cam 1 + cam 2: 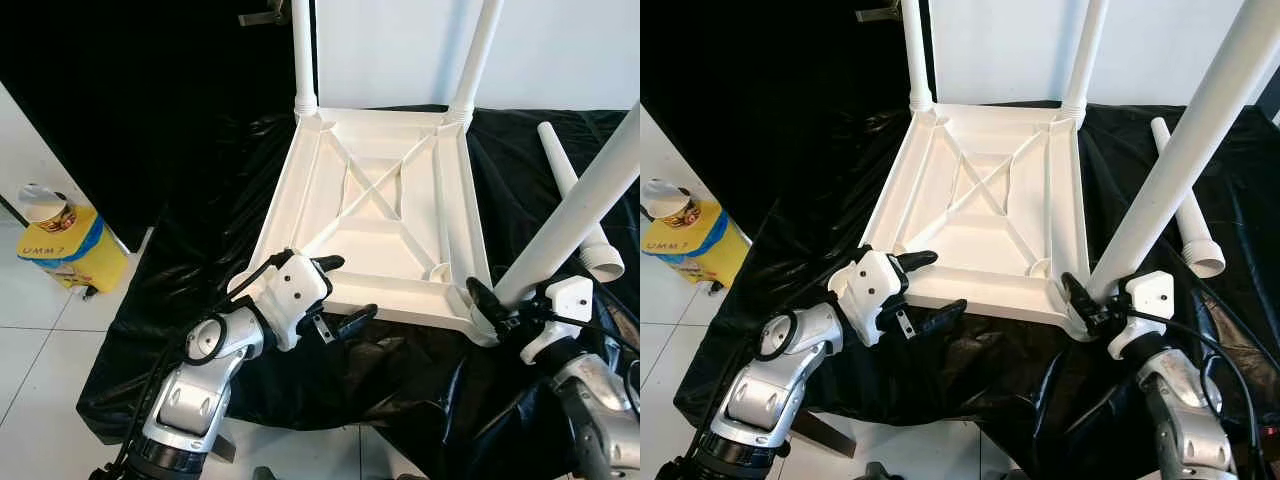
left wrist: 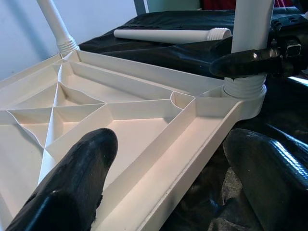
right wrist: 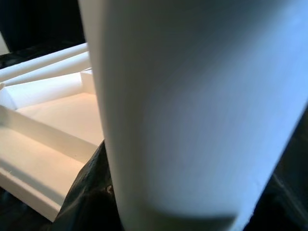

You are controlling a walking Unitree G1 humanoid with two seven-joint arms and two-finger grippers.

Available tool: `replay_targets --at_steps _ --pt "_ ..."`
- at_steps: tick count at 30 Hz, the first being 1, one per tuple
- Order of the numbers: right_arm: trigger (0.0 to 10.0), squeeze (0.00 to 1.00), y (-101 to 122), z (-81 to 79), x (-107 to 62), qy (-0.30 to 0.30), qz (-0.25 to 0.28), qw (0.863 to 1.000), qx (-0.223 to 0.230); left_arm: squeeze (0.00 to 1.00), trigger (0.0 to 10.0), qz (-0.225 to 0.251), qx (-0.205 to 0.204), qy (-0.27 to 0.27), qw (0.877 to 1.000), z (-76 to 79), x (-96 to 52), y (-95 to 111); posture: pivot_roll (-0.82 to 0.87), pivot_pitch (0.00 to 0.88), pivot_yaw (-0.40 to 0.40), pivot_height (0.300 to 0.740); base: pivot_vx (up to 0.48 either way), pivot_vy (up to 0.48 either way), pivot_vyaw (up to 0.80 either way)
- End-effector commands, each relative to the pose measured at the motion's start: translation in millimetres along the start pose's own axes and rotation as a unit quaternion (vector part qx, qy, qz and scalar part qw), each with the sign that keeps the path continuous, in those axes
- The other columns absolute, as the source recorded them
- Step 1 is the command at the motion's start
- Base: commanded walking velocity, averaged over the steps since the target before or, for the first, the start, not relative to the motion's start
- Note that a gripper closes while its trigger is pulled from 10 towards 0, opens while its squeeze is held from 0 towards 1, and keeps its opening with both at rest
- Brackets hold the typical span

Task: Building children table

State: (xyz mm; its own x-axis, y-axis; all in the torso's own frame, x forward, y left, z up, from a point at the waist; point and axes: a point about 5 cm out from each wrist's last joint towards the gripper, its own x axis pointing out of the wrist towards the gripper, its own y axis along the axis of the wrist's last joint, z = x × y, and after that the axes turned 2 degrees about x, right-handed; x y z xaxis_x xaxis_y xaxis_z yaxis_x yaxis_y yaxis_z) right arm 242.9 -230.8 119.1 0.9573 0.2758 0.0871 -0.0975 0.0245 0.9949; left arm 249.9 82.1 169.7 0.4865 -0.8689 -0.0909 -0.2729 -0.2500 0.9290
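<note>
On black sheet, right claw grips table leg

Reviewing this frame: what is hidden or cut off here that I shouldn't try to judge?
- Two far legs: tops cut by the eye views' upper edge.
- Near-right leg: top cut off in every view.
- Yellow container: label too small.
- Right wrist view: leg blurred, blocks fingers.

You see a smooth white plastic tabletop with a faint sheen; its legs are the same plastic; the black sheet under it is glossy, crinkled film; floor tiles shine.
</note>
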Motion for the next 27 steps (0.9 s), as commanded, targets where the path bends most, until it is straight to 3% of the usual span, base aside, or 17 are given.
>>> replay_targets --at_steps 1,15,17,19,21,27 --pt "10.0 0.0 -15.6 -4.9 -5.8 -0.029 -0.035 0.999 0.024 0.0 10.0 -0.002 -0.002 0.02 1.0 -2.0 -0.5 0.0 -0.06 0.074 0.042 0.74 0.0 0.0 0.0" --pt "10.0 0.0 -15.3 -30.5 4.5 -0.137 -0.032 0.989 0.055 0.0 10.0 -0.002 -0.005 0.024 1.0 0.0 0.6 -0.9 -0.05 0.07 0.018 0.74 0.0 0.0 0.0" --pt "10.0 0.0 -13.2 -38.8 6.4 -0.185 -0.027 0.98 0.061 0.0 10.0 0.0 -0.005 0.028 1.0 0.3 1.5 -0.8 -0.05 0.065 0.009 0.74 0.0 0.0 0.0" --pt "10.0 0.0 -13.2 -38.8 6.4 -0.185 -0.027 0.98 0.061 0.0 10.0 0.0 -0.005 0.028 1.0 0.3 1.5 -0.8 -0.05 0.065 0.009 0.74 0.0 0.0 0.0" --pt "10.0 0.0 -12.9 -45.3 7.4 -0.23 -0.027 0.97 0.074 0.0 10.0 0.001 -0.006 0.03 1.0 1.4 2.2 -0.8 -0.05 0.06 0.001 0.74 0.0 0.0 0.0" --pt "10.0 0.0 -10.7 -47.1 9.5 -0.255 -0.024 0.964 0.075 0.0 10.0 0.002 -0.005 0.032 0.999 1.6 2.5 -1.1 -0.04 0.051 -0.003 0.74 0.0 0.0 0.0"
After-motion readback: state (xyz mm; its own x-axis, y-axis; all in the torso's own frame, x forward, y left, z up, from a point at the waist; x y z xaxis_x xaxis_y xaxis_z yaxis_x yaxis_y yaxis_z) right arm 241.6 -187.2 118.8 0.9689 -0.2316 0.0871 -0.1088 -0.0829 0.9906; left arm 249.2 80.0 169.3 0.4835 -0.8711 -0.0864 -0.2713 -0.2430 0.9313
